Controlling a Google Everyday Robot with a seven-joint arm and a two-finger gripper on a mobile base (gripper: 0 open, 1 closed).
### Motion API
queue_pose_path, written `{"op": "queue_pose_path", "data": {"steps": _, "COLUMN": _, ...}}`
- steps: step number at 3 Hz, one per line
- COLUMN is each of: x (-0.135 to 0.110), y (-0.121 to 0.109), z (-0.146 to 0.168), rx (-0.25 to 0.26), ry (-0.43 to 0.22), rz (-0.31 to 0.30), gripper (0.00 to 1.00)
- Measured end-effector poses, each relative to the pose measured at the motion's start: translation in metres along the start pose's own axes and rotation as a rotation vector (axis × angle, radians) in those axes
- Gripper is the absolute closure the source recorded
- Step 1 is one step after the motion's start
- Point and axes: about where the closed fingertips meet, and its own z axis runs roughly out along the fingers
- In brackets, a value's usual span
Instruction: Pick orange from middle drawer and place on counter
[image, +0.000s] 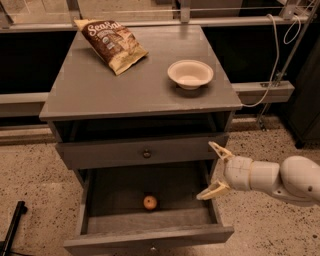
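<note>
Left of the claw, orange on middle drawer floor, claw fingers spread apart, empty.

Counter: lying flat and grey atop the drawer cabinet, carrying two things set well apart.
Snack bag: lying flat at the back left, slanting toward the middle.
White bowl: sitting upright near the right edge.
Gripper: hanging below counter level, beside the cabinet's right side, fingers spreading wide apart.
</note>
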Motion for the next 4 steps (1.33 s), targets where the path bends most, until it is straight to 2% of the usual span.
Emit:
{"op": "queue_pose_path", "data": {"steps": 1, "x": 0.011, "y": 0.003, "z": 0.007, "rx": -0.005, "ry": -0.016, "rz": -0.072, "gripper": 0.00}}
{"op": "queue_pose_path", "data": {"steps": 2, "x": 0.016, "y": 0.008, "z": 0.016, "rx": -0.058, "ry": -0.038, "rz": -0.045, "gripper": 0.00}}
{"op": "queue_pose_path", "data": {"steps": 3, "x": 0.019, "y": 0.046, "z": 0.048, "rx": -0.187, "ry": -0.060, "rz": -0.034, "gripper": 0.00}}
{"op": "queue_pose_path", "data": {"steps": 4, "x": 0.032, "y": 0.106, "z": 0.086, "rx": -0.319, "ry": -0.030, "rz": -0.045, "gripper": 0.00}}
